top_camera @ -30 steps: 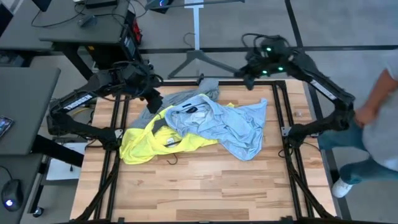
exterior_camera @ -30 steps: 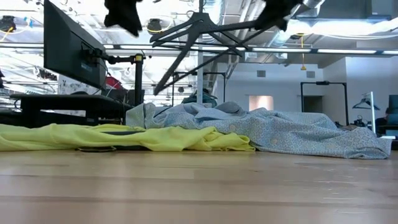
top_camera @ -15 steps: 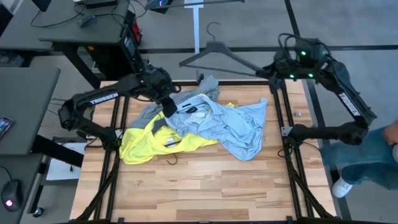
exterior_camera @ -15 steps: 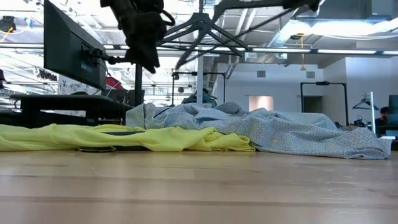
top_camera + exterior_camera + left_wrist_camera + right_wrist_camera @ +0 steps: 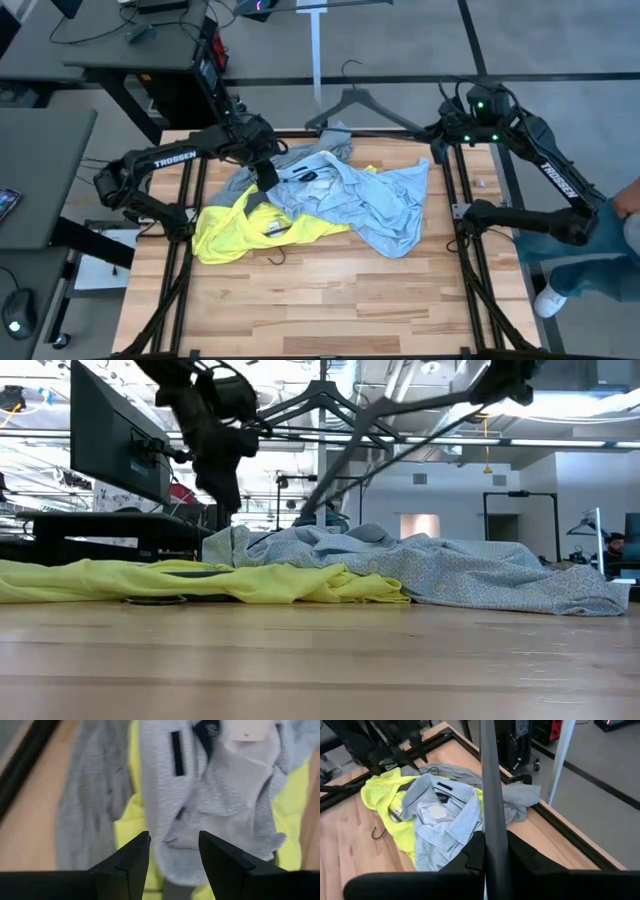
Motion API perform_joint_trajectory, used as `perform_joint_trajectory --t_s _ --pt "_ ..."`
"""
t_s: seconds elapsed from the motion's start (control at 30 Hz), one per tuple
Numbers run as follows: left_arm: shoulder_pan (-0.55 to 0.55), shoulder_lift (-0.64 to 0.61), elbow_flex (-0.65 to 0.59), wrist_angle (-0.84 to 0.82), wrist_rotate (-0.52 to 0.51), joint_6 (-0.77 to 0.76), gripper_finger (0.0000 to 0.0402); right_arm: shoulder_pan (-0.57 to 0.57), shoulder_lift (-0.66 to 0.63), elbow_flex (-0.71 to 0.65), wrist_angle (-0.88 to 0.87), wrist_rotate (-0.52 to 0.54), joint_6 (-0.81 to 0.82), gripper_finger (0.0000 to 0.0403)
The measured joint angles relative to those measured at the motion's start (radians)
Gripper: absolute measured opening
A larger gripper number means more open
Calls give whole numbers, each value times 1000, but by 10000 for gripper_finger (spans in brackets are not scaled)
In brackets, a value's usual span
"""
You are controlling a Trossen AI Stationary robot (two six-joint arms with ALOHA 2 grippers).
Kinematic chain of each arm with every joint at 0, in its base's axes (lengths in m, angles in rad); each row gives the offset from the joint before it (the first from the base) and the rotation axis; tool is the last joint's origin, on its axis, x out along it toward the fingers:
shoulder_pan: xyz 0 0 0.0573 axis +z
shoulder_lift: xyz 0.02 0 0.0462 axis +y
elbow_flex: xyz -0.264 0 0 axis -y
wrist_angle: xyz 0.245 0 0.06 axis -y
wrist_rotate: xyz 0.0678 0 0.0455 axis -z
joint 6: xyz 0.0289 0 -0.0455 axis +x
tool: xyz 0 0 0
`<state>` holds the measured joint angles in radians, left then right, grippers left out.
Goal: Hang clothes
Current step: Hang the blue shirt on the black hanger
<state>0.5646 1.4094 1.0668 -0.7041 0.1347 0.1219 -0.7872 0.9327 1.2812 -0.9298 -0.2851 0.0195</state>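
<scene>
The clothes lie in a pile on the table's far half: a pale light-blue collared shirt [image 5: 375, 200] on top, a neon-yellow T-shirt [image 5: 230, 230] under its left side and a grey T-shirt [image 5: 315, 155] at the far edge. My left gripper [image 5: 268, 178] is open above the pile's left side, over the blue shirt's collar [image 5: 200, 775], touching nothing. My right gripper [image 5: 440, 128] is at the table's far right corner, shut on a black hanger [image 5: 355, 100], also seen in the low view [image 5: 320, 405]. My right gripper pinches one sloping arm of the hanger at its outer end [image 5: 492, 840] between its two fingers. The fingers slant down from the table's right and lie along the bar. The hanger is lifted clear over the table's far edge, its hook [image 5: 345, 68] pointing away from the table.
Black frame rails [image 5: 190, 210] run along the table's left and right sides. A white pole [image 5: 316, 45] and a dark desk [image 5: 150, 55] stand beyond the far edge. A person [image 5: 620, 215] stands at the right. Bare wood [image 5: 330, 300] fills the near half.
My left gripper has come down over the blue shirt's collar. My right gripper has gone toward the table's right edge with the hanger, which has swung and tipped, one arm now slanting down.
</scene>
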Motion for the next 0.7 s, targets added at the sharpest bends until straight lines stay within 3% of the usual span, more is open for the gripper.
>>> perform_joint_trajectory --t_s 0.33,0.43,0.7 --pt "113 8 -109 159 110 123 155 0 3 0 -1 -3 102 30" --pt "131 51 -110 176 213 144 155 1 5 0 -5 -2 127 30" --pt "117 218 -111 231 248 127 153 19 3 3 -12 9 166 30"
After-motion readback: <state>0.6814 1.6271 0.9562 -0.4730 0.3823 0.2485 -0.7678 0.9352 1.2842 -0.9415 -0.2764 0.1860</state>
